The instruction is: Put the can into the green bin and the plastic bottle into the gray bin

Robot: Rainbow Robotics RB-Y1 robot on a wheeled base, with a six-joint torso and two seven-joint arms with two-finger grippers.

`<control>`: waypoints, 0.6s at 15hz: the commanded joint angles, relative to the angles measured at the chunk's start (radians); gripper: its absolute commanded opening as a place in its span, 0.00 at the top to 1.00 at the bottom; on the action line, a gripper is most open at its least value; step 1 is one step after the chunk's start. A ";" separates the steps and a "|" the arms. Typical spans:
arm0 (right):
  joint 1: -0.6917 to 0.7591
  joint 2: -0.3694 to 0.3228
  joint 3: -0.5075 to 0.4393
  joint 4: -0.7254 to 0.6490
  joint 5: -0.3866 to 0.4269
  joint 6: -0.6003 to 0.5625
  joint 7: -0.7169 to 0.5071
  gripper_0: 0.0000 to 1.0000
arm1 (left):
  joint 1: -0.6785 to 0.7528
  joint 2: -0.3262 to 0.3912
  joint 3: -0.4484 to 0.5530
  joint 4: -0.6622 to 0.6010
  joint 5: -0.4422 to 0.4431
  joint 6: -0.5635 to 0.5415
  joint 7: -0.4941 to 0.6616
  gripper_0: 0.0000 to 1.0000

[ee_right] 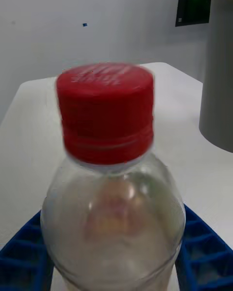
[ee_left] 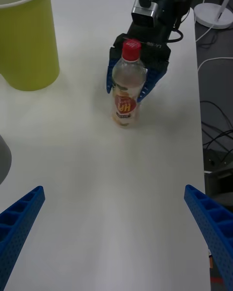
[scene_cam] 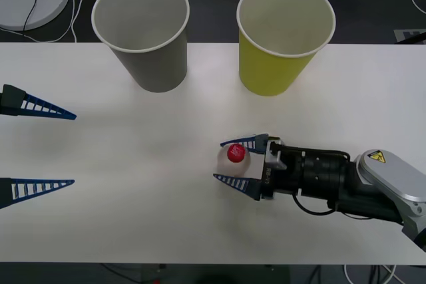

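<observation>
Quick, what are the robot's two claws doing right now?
Left gripper: open, holding nothing, over the table's left side.
Right gripper: open around the upright plastic bottle, not yet clamped.

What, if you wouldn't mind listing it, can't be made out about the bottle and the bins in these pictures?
- Plastic bottle, right wrist view: lower body and label cut off by the bottom edge.
- Same bottle, front view: the red cap hides part of the body; whether the right hand actually presses it is unclear.
- Gray bin, right wrist view: cut off by the right edge.
- Green bin, left wrist view: cut off by the top and left edges.
</observation>
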 commanded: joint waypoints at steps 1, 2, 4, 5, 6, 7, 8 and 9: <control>0.000 0.000 0.000 0.000 -0.001 0.001 -0.004 1.00 | 0.000 0.000 0.000 0.000 0.000 0.000 0.000 0.00; 0.000 0.000 0.000 0.000 -0.001 0.001 -0.004 1.00 | 0.000 0.000 0.000 0.000 0.000 0.000 0.000 0.00; 0.000 -0.001 0.000 0.000 -0.001 0.001 -0.004 1.00 | 0.000 0.000 0.000 0.000 0.000 0.000 0.000 0.00; 0.000 -0.003 0.000 0.000 -0.001 0.001 -0.004 1.00 | 0.000 0.000 0.000 0.000 0.000 0.000 0.000 0.00; 0.000 -0.006 0.000 0.000 0.001 0.001 -0.004 1.00 | 0.000 0.000 0.000 0.000 0.000 0.000 0.000 0.00; 0.000 -0.007 -0.002 0.000 -0.001 0.001 -0.004 1.00 | 0.000 0.000 0.000 0.000 0.000 0.000 0.000 0.00; 0.000 -0.009 0.000 0.000 -0.002 0.001 -0.004 1.00 | 0.000 0.000 0.000 0.000 0.000 0.000 0.000 0.00; 0.000 -0.011 0.000 0.000 -0.008 0.001 -0.004 1.00 | 0.000 0.000 0.000 0.000 0.000 0.000 0.000 0.00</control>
